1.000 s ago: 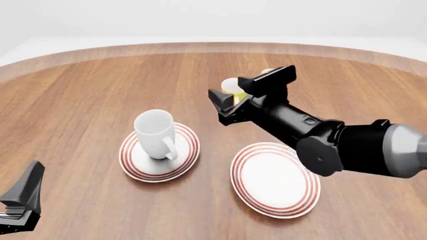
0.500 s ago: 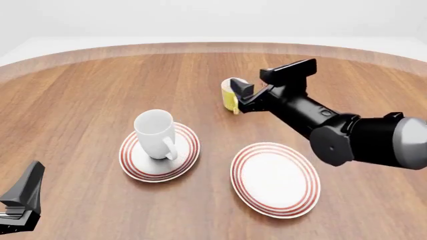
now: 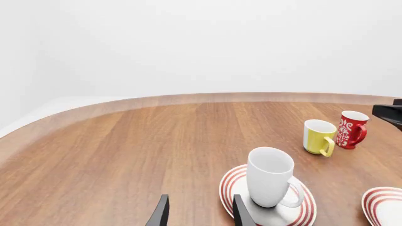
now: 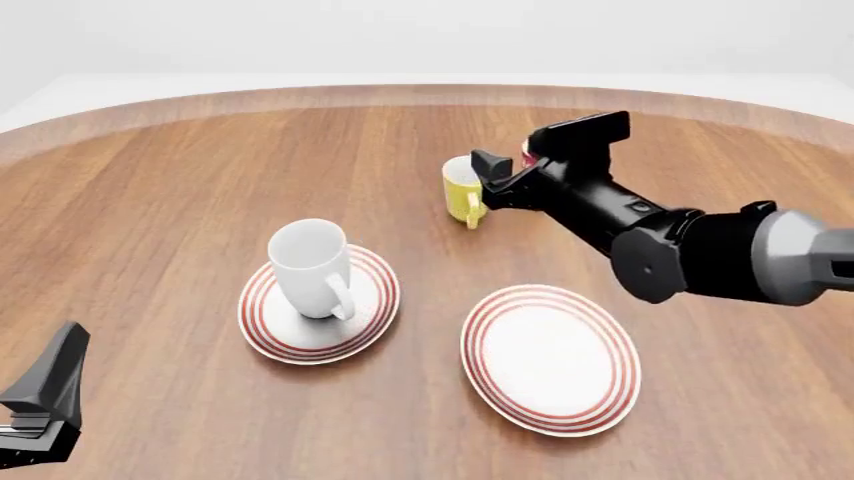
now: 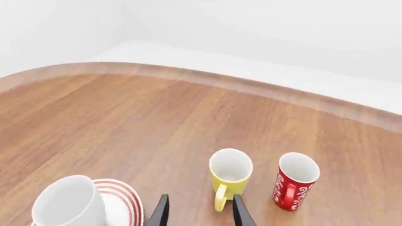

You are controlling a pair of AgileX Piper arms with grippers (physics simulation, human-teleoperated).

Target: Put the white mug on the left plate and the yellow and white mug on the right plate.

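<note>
The white mug (image 4: 310, 262) stands upright on the left plate (image 4: 376, 312), handle toward the camera; the left wrist view shows the same white mug (image 3: 270, 176) on the same left plate (image 3: 234, 184). The right plate (image 4: 550, 358) lies bare. Farther back stands the yellow and white mug (image 4: 463, 192), upright on the wood. My right gripper (image 4: 498, 180) hangs open just to its right and slightly above. In the right wrist view the yellow and white mug (image 5: 229, 175) sits just beyond my right gripper (image 5: 199, 212), its handle toward the open fingers. My left gripper (image 4: 47, 400) rests open at the near left corner.
A slim red cup (image 5: 294, 186) with white markings stands right beside the yellow mug; in the front view my right arm hides nearly all of it. The round wooden table's far edge (image 4: 400, 95) curves behind the cups.
My right gripper has drawn back to the right and farther away from over the yellow mug, uncovering it. The mug, both plates and my left arm have not moved.
</note>
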